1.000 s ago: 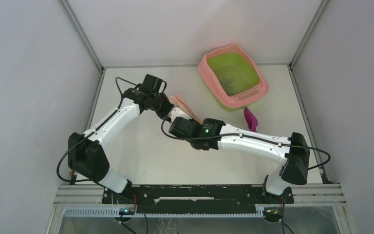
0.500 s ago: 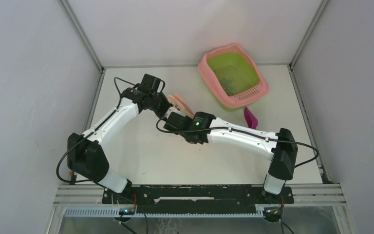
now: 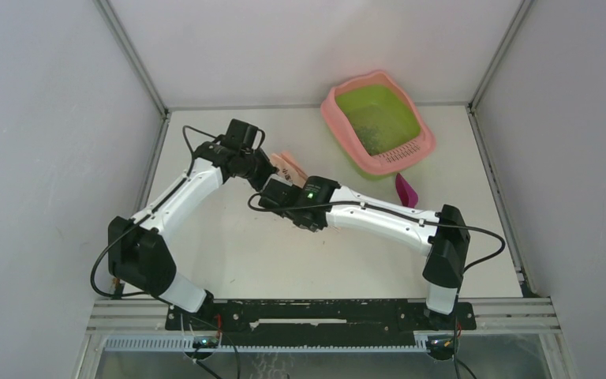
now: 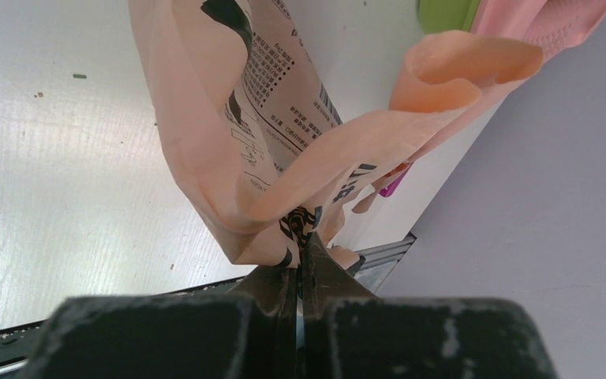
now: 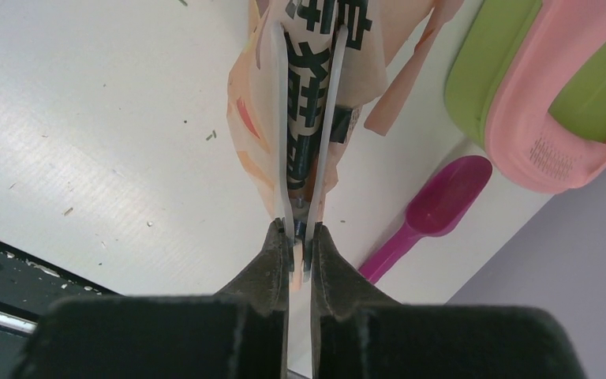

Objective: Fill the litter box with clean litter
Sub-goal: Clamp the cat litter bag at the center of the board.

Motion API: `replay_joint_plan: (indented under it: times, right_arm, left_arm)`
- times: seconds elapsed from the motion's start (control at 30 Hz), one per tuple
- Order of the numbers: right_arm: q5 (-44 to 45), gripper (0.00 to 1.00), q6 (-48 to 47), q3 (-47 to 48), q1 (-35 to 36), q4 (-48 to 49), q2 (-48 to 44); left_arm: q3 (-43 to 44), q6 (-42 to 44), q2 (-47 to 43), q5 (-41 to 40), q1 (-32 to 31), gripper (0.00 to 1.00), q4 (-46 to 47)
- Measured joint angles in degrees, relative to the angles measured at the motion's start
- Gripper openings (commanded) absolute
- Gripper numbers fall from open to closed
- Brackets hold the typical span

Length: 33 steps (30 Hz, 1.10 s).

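1. Two grippers share one bag (image 4: 276,103): the left gripper (image 4: 300,225) has its fingers shut tight on a crumpled fold, and the right gripper (image 5: 300,230) is shut too, pinching the clip around another part of it
2. From above, the bag hangs limp near the middle of the table (image 3: 229,253); the box (image 3: 333,110) sits toward 1 o'clock from it, at the far wall, well apart
3. Litter (image 3: 375,136) shows as a thin scatter of dark specks in the green basin (image 3: 367,106), densest toward the grid (image 3: 406,150) at the box's 5 o'clock end; much green is bare, but I judge the pouring over, as the bag is being clipped shut
4. One scoop (image 3: 405,192) lies on the table near the grid end, at about 6 o'clock from it, in neither gripper
5. I judge the step in hand to be sealing the bag with the clip; the arms should work together, so the thin film neither tears nor slips from either pinch
6. The bag's curled open end, at 2 o'clock in the left wrist view, looks like the mouth; keep it level or raised until the bag is sealed
7. Loose specks already dot the table, so tipping the bag before it is sealed could add to them
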Motion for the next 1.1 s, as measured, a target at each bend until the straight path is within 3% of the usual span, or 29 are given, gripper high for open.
replay_joint_plan:
  times: [0.1, 0.27, 0.7, 0.8, 1.1]
  right_arm:
    - [0.0, 0.2, -0.1, 1.6, 0.0, -1.3, 0.8]
    - [-0.2, 0.45, 0.0, 2.4, -0.2, -1.9, 1.0]
    - [-5.7, 0.56, 0.3, 1.6, -4.8, 3.4, -1.0]
    - [-11.4, 0.59, 0.7, -2.8, -9.0, 8.1, -7.0]
    - [-35.6, 0.61, 4.3, -21.2, -33.4, 22.9, -34.3]
  left_arm:
    - [0.0, 0.0, -0.3, 0.0, 0.0, 0.01, 0.0]
    - [0.0, 0.0, -0.8, 0.3, 0.0, 0.01, 0.1]
    - [-0.2, 0.0, -1.5, 3.3, 0.2, 0.04, 0.9]
    - [-0.8, -0.1, -1.8, 4.2, 0.7, 0.09, 1.9]
    - [-3.2, -0.1, -3.1, 9.2, 2.8, 0.15, 5.1]
